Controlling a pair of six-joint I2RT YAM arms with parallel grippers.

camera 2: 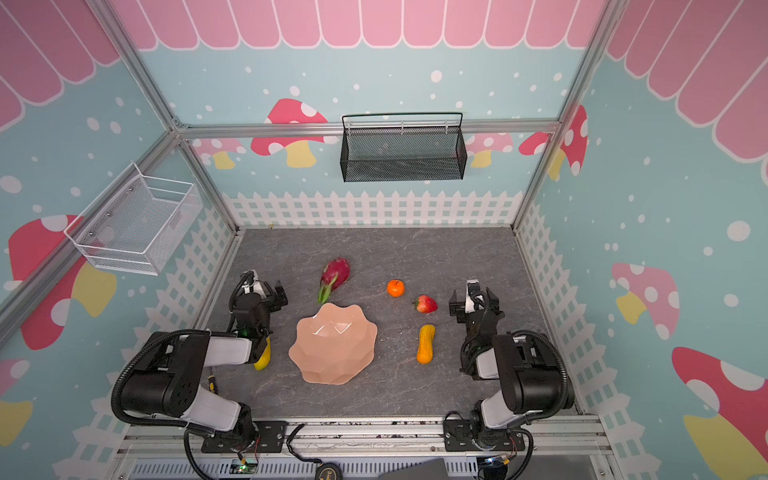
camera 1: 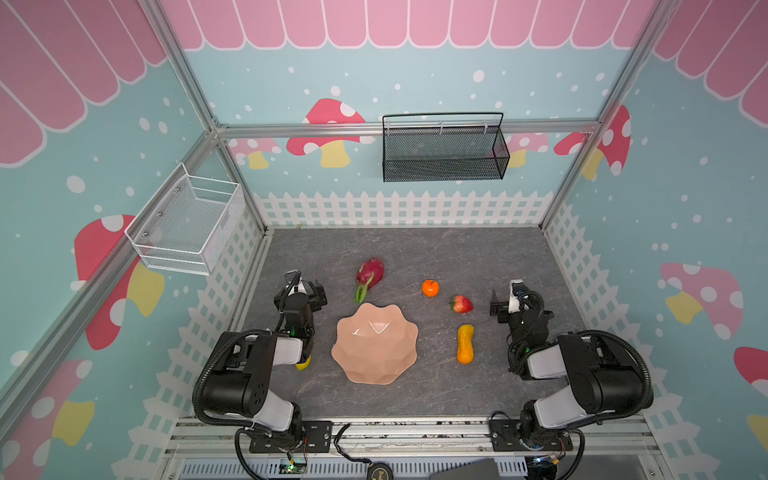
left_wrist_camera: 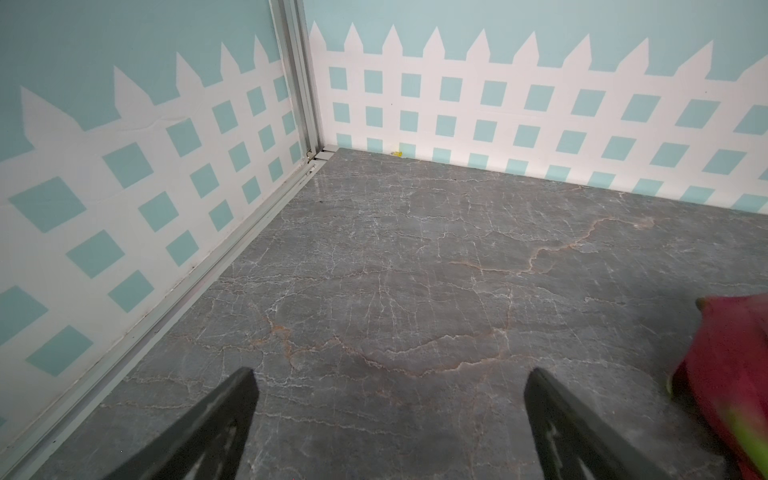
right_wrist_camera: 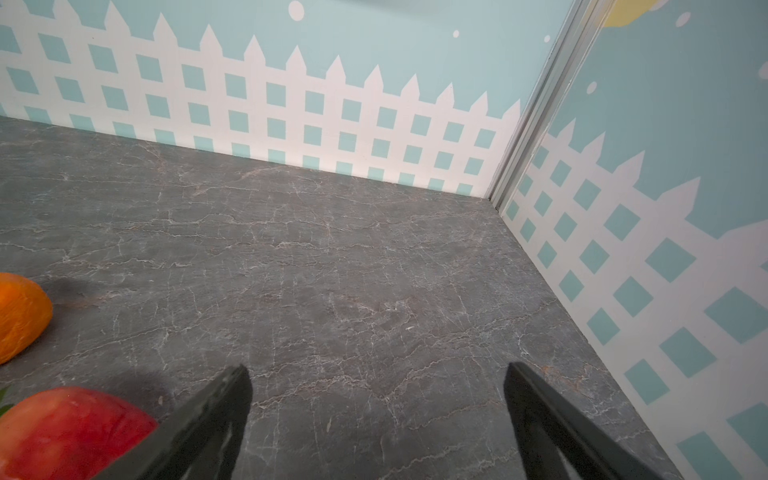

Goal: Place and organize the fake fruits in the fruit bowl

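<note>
So the salmon-pink fruit bowl (camera 1: 374, 347) with the wavy rim sits on the grey marbled tabletop (camera 1: 415, 249), between the two arms and a bit closer to the left one. All five fake fruits are on the table outside it.

- The dragon fruit (camera 1: 369, 272) lies just behind the bowl's far rim, with its green tip pointing down toward the bowl. I can't tell if they touch. A blurry bit of it also shows at the edge of the left wrist view.
- The orange (camera 1: 430, 288) is off to the right of the dragon fruit, well apart from it.
- The strawberry (camera 1: 462, 304) is near the orange, to its right and a bit closer to the robot.
- The gourd-shaped piece (camera 1: 465, 343) lies on its side to the right of the bowl, not touching it.
- The yellow oblong piece (camera 2: 262, 357) is on the bowl's left, mostly tucked under the left arm (camera 2: 224, 351), so only its end peeks out.

The left claw (left_wrist_camera: 390, 374) is spread wide open over bare tabletop and grips nothing. Same for the right claw (right_wrist_camera: 378, 368), which is wide open and empty, with the strawberry just beside one finger.

A white wire basket (camera 1: 187, 224) hangs on the left wall and a black mesh basket (camera 1: 444, 149) on the back wall.
</note>
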